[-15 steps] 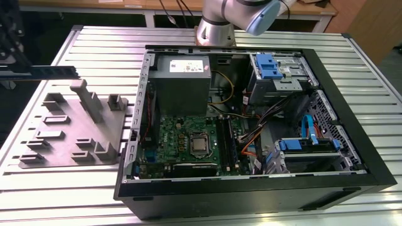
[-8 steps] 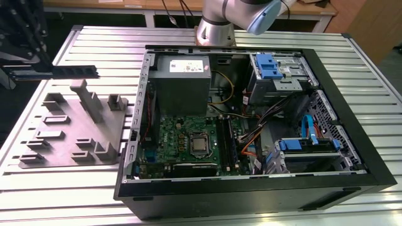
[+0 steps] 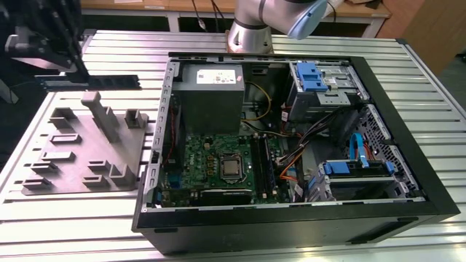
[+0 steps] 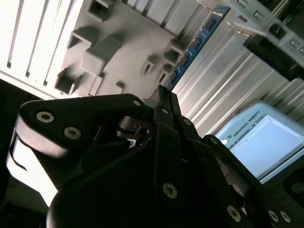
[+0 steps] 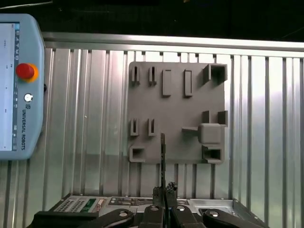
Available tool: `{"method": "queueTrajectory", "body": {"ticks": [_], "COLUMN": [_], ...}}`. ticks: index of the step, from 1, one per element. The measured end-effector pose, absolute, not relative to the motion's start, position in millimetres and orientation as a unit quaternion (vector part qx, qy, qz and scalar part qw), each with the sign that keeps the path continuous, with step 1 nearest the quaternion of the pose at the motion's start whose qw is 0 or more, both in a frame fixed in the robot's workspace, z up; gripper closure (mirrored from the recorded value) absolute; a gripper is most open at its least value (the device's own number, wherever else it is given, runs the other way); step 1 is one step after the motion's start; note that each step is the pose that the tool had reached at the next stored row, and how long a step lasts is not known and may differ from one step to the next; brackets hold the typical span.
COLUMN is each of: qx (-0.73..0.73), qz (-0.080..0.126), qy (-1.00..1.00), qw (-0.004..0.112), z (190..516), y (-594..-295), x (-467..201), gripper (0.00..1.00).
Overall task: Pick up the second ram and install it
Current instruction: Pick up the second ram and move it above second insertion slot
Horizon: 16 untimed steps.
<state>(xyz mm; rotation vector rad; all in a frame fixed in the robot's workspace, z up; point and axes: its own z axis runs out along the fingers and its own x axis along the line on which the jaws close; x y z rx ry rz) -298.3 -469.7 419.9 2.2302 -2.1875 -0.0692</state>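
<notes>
gripper [image 5: 164, 192]: pinched shut on the second ram [image 5: 163, 156], which sticks straight out from the tips | where: in the air over the gray tray [image 3: 76, 166], on the exterior view's left of the open computer case [image 3: 407, 142] | writing: white sticker [image 3: 218, 77] on the power box [image 3: 211, 109]; small print on the control pad [image 5: 35, 118]

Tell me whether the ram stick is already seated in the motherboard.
No: in the exterior view the gripper holds the second ram above the table, outside the computer case.
</notes>
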Motion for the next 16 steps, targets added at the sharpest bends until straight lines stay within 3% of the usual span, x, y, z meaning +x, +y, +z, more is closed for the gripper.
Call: {"method": "queueTrajectory", "body": {"ticks": [16], "qx": [0.714], "qz": [-0.022], "qy": [-0.700], "qw": [0.008], "z": [417], "y": [-465], "x": [-223], "gripper": [0.87]}}
